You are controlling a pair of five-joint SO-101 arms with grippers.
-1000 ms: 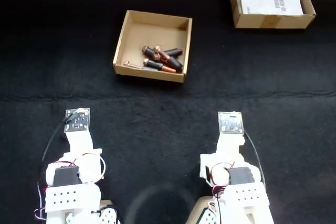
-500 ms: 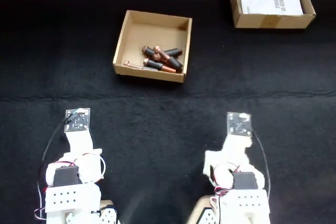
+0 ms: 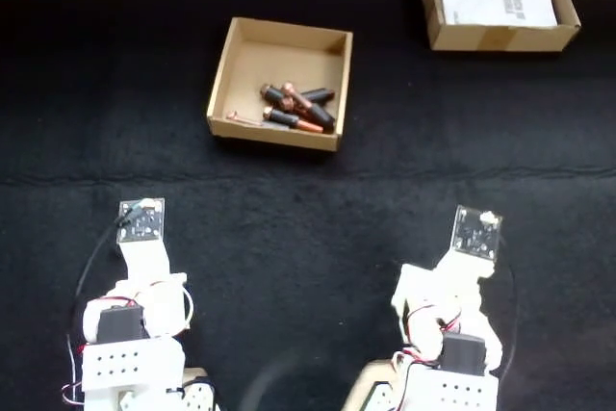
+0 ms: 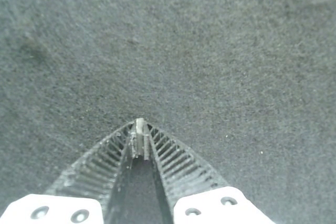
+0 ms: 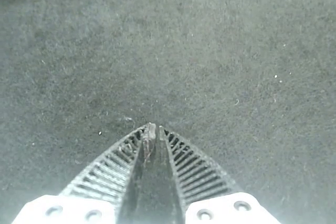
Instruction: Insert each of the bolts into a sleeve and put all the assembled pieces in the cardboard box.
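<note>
High view: assembled pieces (image 3: pixel 296 108) are being kept in the cardboard box (image 3: pixel 223 74), far left-centre. Left tool (image 4: pixel 139 125) & right tool (image 5: pixel 151 128) are being held shut, gripping nothing, near side. Risk: thin bolt (image 3: pixel 241 118), seemingly w/o sleeve, is being left unassembled.

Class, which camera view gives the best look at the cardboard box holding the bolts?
The high view: the cardboard box lies open from above, bolts piled inside. Both wrist views face black mat.

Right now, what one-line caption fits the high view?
Bolts and sleeves lie in the open cardboard box on the black table; both arms sit well short of it.
</note>
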